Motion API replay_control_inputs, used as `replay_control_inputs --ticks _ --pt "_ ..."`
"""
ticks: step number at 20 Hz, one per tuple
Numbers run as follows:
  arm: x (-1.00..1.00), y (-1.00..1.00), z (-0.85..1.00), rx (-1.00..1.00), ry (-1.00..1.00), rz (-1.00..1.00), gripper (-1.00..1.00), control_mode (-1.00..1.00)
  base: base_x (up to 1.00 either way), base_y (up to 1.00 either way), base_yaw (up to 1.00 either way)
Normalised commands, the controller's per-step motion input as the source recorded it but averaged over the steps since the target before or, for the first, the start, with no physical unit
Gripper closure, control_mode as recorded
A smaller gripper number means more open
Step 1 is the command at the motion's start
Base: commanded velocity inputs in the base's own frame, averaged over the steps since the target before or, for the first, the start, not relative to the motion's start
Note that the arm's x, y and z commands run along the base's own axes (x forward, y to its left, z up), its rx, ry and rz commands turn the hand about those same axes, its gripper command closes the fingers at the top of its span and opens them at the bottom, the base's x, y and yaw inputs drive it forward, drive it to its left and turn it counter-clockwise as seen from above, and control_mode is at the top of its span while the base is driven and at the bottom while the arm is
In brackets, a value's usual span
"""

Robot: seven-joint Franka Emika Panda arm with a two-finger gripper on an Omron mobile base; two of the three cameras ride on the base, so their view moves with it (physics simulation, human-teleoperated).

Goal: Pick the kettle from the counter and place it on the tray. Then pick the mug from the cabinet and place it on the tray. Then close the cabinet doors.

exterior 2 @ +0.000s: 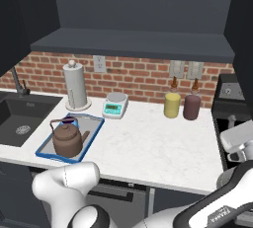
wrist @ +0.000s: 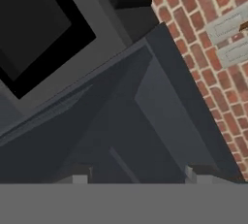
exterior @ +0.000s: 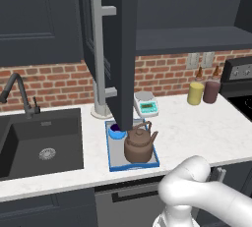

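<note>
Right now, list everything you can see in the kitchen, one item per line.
kettle: one, brown, on tray
mug: one, blue, on tray behind kettle
tray: one, grey with blue rim, on counter
counter: one, white
cabinet door: one, navy, open, over tray
scale: one, white, by wall
paper towel roll: one, white
canisters: two, yellow and maroon
sink: one, dark, with faucet
hand: one, near cabinet, fingertips apart

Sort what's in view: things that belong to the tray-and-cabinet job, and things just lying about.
Job:
kettle, on the tray
tray
mug, on the tray behind the kettle
cabinet door, open
cabinet shelf
counter

Lying about:
white scale
yellow canister
maroon canister
paper towel roll
sink
faucet
</note>
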Motion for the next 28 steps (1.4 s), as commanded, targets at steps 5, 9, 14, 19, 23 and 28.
replay_control_inputs --ticks 5,9,14,19,23,28 --pt "-0.25 0.02 0.51 -0.05 -0.14 0.0 -1.0 -1.0 0.0 0.0 0.0" --pt "-0.3 0.22 0.61 -0.12 -0.21 0.0 -1.0 -1.0 0.0 0.0 0.0" --pt "-0.27 0.43 0.64 -0.19 -0.16 0.0 -1.0 -1.0 0.0 0.0 0.0" --pt "-0.13 0.52 0.71 -0.22 -0.04 0.0 -1.0 -1.0 0.0 0.0 0.0" --pt "0.0 0.57 0.74 -0.22 0.02 -0.02 -1.0 -1.0 0.0 0.0 0.0" --pt "0.0 0.62 0.76 -0.18 0.09 -0.08 -1.0 -1.0 0.0 0.0 0.0"
